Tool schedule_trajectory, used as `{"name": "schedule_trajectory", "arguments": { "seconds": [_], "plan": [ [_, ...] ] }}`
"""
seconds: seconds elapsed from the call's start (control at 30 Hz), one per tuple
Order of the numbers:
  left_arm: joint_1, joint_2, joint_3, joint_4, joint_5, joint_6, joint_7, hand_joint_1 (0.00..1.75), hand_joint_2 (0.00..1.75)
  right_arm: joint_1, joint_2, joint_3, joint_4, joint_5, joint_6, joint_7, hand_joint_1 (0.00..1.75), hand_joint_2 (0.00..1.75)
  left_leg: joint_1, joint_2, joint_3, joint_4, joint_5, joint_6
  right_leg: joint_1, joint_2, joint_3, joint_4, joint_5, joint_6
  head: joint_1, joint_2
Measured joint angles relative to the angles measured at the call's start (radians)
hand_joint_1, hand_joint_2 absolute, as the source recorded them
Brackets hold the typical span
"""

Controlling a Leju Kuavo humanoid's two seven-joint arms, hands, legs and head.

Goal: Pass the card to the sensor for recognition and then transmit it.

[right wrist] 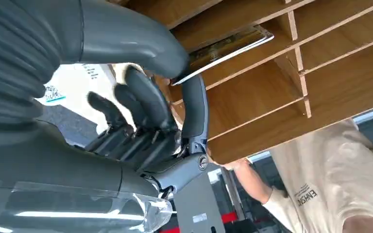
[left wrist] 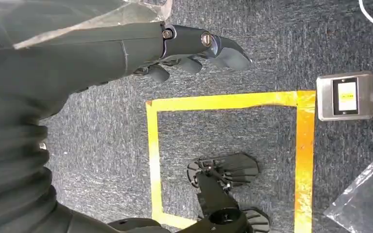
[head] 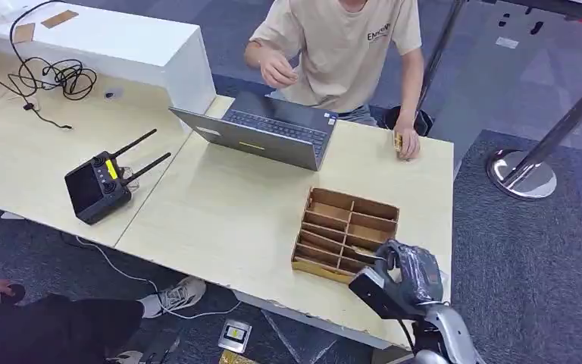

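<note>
The card [right wrist: 226, 47] is thin and flat, with a pale edge and a glossy, brownish face; it lies tilted in a near compartment of the wooden tray [head: 346, 235] on the pale table [head: 220, 205]. The right hand [right wrist: 170, 97] pinches the card's end between thumb and a dark finger, the other fingers curled beside it. The left hand [left wrist: 194, 48] hangs above grey carpet and yellow tape [left wrist: 223, 102], fingers loosely apart and grasping nothing. Beyond the tray stand a laptop [head: 261, 133] and a person [head: 341, 49] in a beige shirt; a black controller [head: 100, 186] lies well apart.
</note>
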Motion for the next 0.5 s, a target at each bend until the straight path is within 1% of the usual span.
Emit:
{"name": "schedule_trajectory", "arguments": {
  "seconds": [0.03,0.1,0.33,0.5],
  "plan": [
    [0.0,0.0,0.0,0.0,0.0,0.0,0.0,0.0,1.75,-0.001,0.001,0.0,0.002,0.002,-0.002,0.0,1.69,1.75,0.0,0.0,0.0,0.0,0.0,0.0,0.0,0.0,0.0,0.0,0.0,0.0,0.0,0.0],
    [0.0,0.0,0.0,0.0,0.0,0.0,0.0,0.0,1.75,-0.003,0.003,0.0,0.006,0.003,-0.005,0.0,1.75,1.75,0.0,0.0,0.0,0.0,0.0,0.0,0.0,0.0,0.0,0.0,0.0,0.0,0.0,0.0],
    [-0.001,0.0,0.0,0.0,-0.002,0.0,0.0,0.0,1.75,-0.006,0.007,0.0,0.018,0.005,-0.021,-0.003,1.75,1.75,0.0,0.0,0.0,0.0,0.0,0.0,0.0,0.0,0.0,0.0,0.0,0.0,0.0,0.0],
    [-0.002,0.0,0.0,0.0,-0.003,0.001,0.0,0.0,1.75,-0.008,0.013,-0.002,0.024,-0.024,-0.039,-0.026,1.75,1.75,0.0,0.0,0.0,0.0,0.0,0.0,0.0,0.0,0.0,0.0,0.0,0.0,0.0,0.0]
  ]
}}
